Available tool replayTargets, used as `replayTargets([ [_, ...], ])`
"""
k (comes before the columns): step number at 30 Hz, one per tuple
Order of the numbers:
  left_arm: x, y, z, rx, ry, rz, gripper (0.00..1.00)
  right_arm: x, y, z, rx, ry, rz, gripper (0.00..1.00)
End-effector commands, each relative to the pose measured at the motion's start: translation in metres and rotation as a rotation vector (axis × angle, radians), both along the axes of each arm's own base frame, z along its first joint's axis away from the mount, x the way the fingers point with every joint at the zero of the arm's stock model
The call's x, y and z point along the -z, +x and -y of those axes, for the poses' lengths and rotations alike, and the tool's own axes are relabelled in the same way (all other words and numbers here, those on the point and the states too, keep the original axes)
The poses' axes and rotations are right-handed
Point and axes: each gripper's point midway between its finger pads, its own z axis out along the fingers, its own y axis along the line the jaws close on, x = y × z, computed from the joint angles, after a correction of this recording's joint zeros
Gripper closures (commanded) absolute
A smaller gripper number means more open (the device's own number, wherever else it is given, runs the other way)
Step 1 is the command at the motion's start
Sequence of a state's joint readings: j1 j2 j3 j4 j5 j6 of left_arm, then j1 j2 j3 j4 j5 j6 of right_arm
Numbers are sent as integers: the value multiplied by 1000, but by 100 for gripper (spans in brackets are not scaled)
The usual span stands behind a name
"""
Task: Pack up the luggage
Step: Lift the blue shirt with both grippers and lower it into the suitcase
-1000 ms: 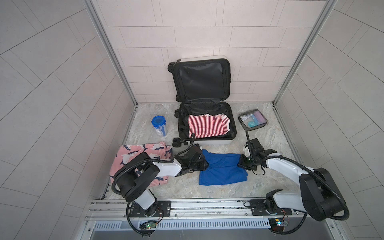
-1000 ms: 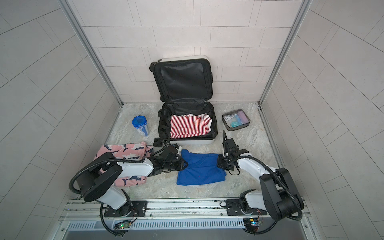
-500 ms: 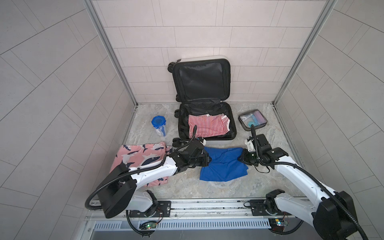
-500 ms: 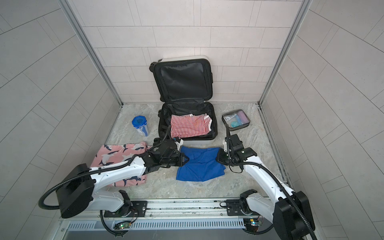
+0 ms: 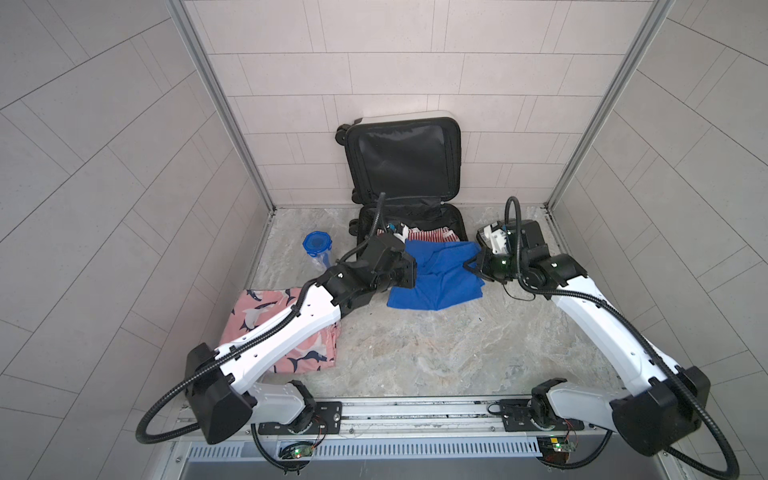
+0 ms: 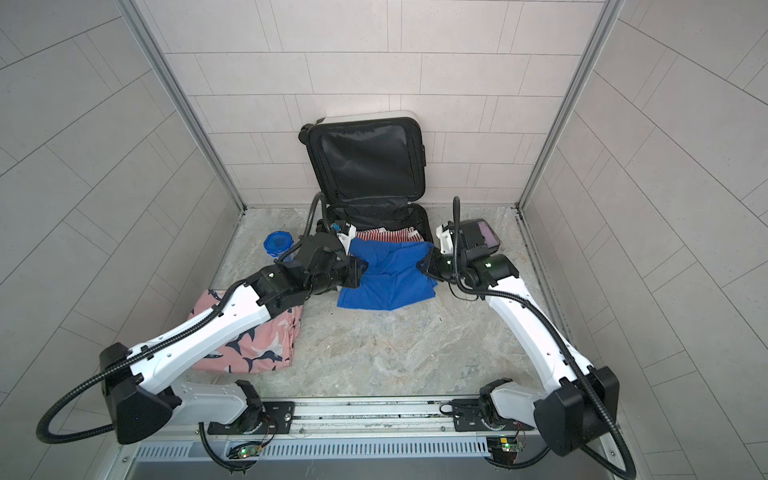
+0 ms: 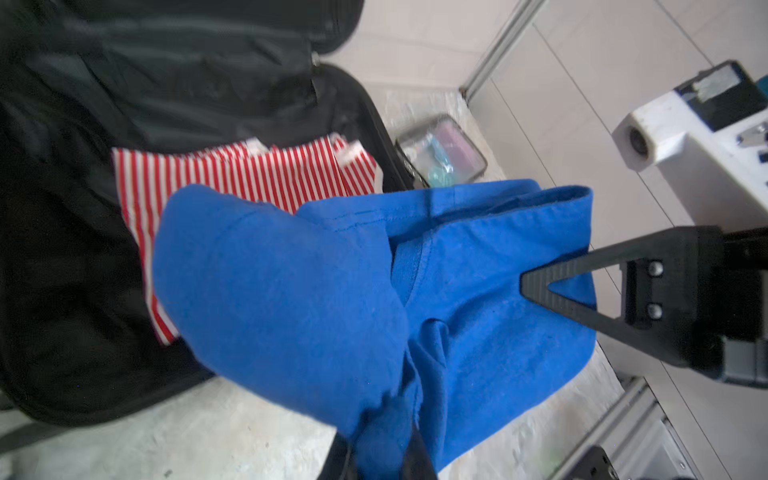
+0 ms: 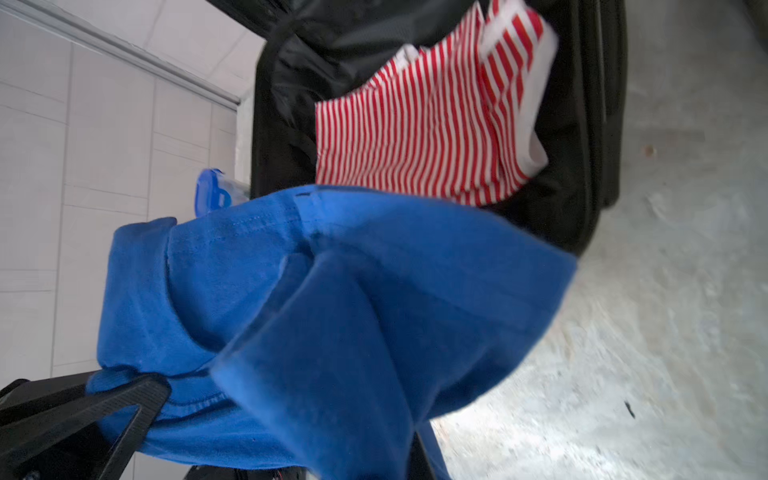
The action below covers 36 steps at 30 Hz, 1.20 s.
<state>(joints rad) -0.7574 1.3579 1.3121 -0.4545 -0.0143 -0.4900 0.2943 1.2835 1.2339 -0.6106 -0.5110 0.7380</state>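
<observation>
Standing open at the back of the grey marbled table [image 5: 415, 353], against the pale tiled rear wall [image 5: 395, 62], the small white hard-shell luggage with black lining [image 5: 403, 166] has its lid upright and a red-and-white striped garment [image 5: 432, 235] in its base. Tiled side walls and metal corner posts enclose the space. The left pincer [image 5: 413, 272] and right pincer [image 5: 469, 266] are each clamped narrowly on an edge of the blue cotton shirt [image 5: 440, 278], which is stretched between them at the luggage's front rim.
</observation>
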Motion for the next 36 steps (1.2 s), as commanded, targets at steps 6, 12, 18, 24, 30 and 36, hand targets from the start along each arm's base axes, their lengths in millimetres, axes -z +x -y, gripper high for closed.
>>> replayTargets([
  [6, 4, 92, -35, -77, 109, -2, 100, -18, 84, -22, -18, -54, 62, 100],
  [12, 42, 139, -41, -93, 133, -71, 100, 21, 137, -31, -22, -124, -11, 100],
  [18, 99, 171, -51, -111, 168, -187, 100, 74, 173, -34, -8, -186, -88, 100],
  [24, 141, 189, -62, -135, 221, -271, 100, 119, 192, -30, -3, -265, -154, 100],
  [30, 171, 195, -74, -167, 246, -339, 100, 129, 195, -20, 5, -335, -174, 100],
  [36, 192, 195, -84, -185, 277, -390, 100, 110, 193, -12, 11, -343, -146, 68],
])
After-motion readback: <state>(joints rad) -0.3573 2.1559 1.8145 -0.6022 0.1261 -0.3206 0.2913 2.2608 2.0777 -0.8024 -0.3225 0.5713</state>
